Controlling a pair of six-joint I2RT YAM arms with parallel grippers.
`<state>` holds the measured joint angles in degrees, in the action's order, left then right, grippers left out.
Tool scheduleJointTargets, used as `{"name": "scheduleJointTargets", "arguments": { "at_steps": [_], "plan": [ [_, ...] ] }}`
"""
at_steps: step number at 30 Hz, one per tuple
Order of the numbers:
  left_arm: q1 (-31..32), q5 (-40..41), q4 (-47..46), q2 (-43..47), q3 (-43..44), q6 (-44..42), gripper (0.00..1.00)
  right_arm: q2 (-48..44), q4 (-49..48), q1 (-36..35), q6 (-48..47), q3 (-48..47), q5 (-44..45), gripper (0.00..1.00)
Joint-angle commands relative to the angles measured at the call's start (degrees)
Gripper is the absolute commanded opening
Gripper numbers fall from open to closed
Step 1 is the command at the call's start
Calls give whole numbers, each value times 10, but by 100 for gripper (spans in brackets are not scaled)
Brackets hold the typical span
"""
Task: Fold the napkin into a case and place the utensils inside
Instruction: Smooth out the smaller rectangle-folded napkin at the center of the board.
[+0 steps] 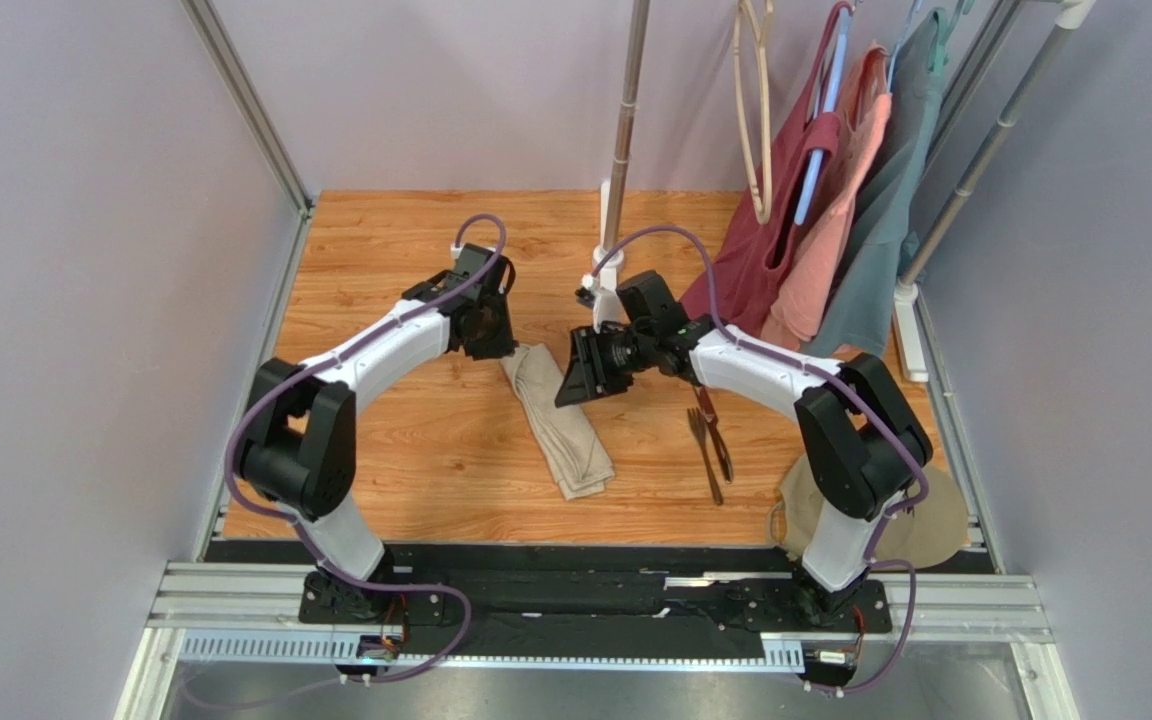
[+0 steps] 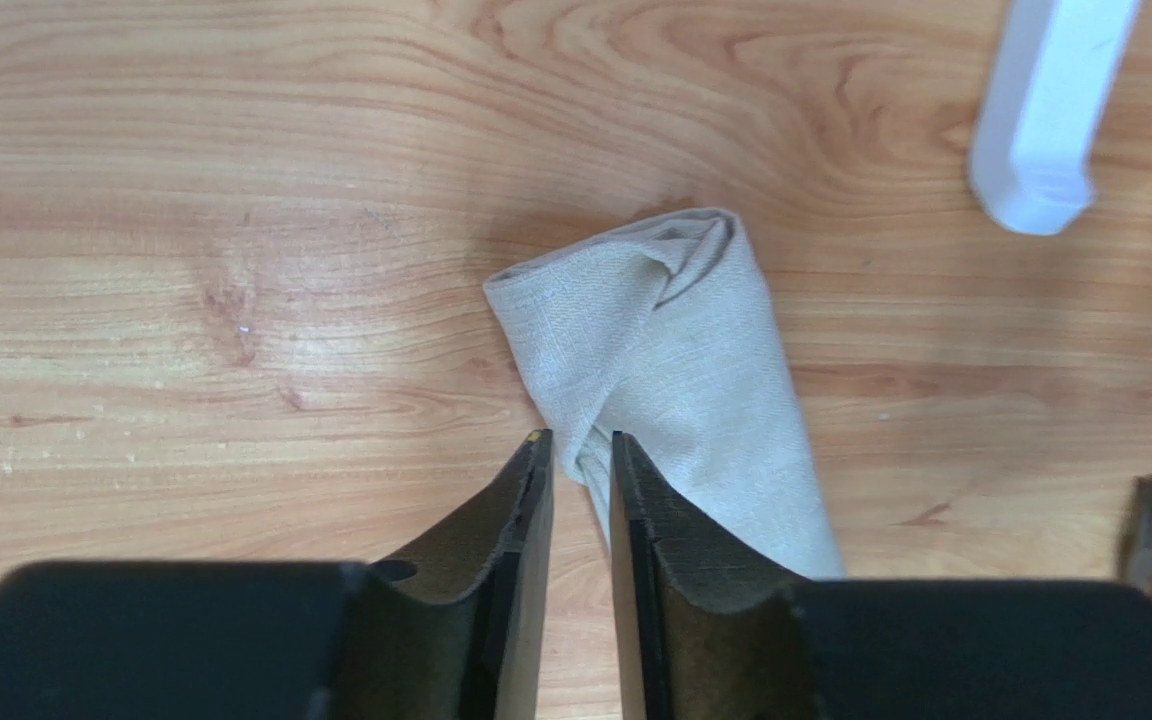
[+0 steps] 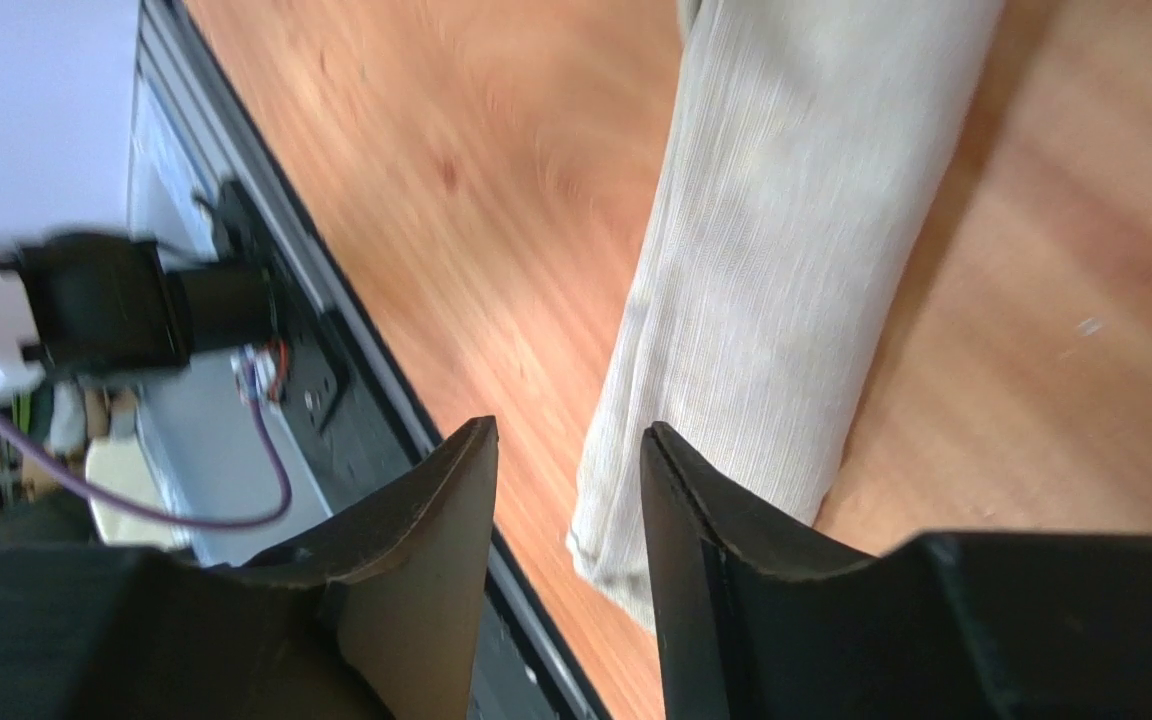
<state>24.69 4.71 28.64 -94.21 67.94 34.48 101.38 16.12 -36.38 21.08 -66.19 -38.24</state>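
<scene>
The napkin (image 1: 560, 420) lies on the wooden table as a narrow folded case, running from the far left toward the near right. My left gripper (image 1: 492, 327) hovers at its far end. In the left wrist view the gripper (image 2: 579, 438) has its jaws a little apart, and the cloth's bunched end (image 2: 687, 360) lies just beyond the tips, not gripped. My right gripper (image 1: 579, 375) hangs open over the strip. It (image 3: 567, 428) is above the cloth (image 3: 778, 270) with nothing between its fingers. The dark utensils (image 1: 710, 443) lie together right of the napkin.
A tan cap (image 1: 875, 518) sits at the near right, partly under the right arm. Maroon, salmon and grey-teal garments (image 1: 823, 225) hang from a rack at the back right. A metal pole (image 1: 627, 105) with a white foot (image 2: 1048, 105) stands behind the napkin.
</scene>
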Motion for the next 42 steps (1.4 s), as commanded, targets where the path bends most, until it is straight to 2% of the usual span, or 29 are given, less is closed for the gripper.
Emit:
{"name": "scheduleJointTargets", "arguments": {
  "at_steps": [1, 3, 4, 7, 10, 18, 30, 37, 42],
  "plan": [
    [3, 11, 55, -43, 57, -40, 26, 39, -107, 13, 83, -41, 71, 37],
    [3, 14, 55, -55, 64, -38, 26, 68, -133, 15, 117, -60, 86, 29],
    [3, 14, 55, -59, 65, -38, 26, 82, -150, 15, 126, -80, 88, 21],
    [3, 18, 51, -69, 66, -39, 27, 130, -178, 15, 148, -114, 85, 8],
    [4, 2, 45, -79, 67, -44, 28, 162, -192, 15, 163, -132, 77, 1],
    [13, -8, 24, -86, 62, -48, 28, 211, -235, 13, 208, -145, 44, 0],
    [30, 24, 59, -134, 104, -36, 26, 247, -247, 4, 226, -162, 31, 0],
    [30, 43, 62, -131, 99, -28, 18, 258, -259, 1, 237, -158, 24, 0],
    [30, 33, 62, -142, 105, -25, 6, 264, -263, -4, 240, -155, 20, 0]
  ]
}}
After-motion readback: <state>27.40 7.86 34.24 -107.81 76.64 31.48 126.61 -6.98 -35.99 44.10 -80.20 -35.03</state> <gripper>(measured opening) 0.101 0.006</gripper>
